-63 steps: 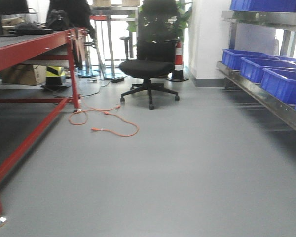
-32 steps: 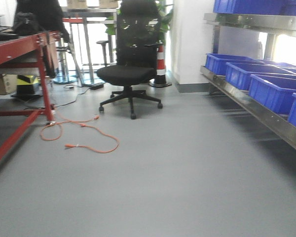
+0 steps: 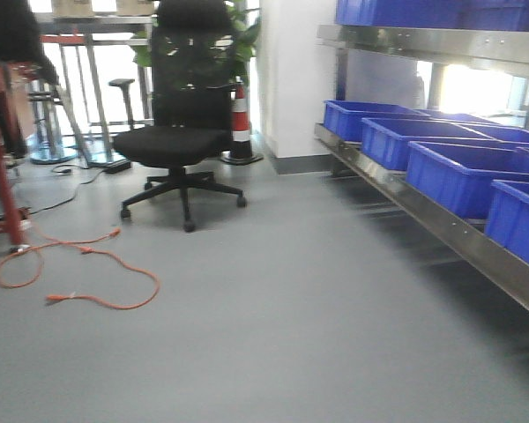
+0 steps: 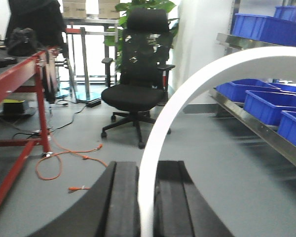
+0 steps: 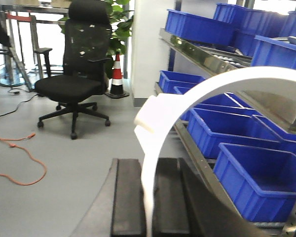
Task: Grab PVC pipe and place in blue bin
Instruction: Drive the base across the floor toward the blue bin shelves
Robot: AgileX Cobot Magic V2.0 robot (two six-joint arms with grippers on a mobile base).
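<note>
Between the black pads of the left gripper (image 4: 147, 170) sits a white curved PVC pipe (image 4: 192, 86), pinched tight on both sides with no gap showing, and it arcs up and over to the right, well off the ground. Same deal on the right gripper (image 5: 148, 170): its pads are closed on a second white curved PVC pipe (image 5: 212, 88), this one with a chunkier collar partway up the bend. Neither pipe is in a bin. The open-topped blue plastic bins (image 3: 458, 176) sit in a row on a low steel shelf rack (image 3: 441, 231) along the right side, with more of them on the shelf above, and the right wrist view has them pretty near. Out on the grey floor (image 3: 291, 308) there's a black office chair (image 3: 176, 141), a loose orange cable (image 3: 97, 300) snaking near it, a red-and-white traffic cone (image 3: 240, 123) behind the chair, and a red metal table (image 4: 19, 74) off to the left.
</note>
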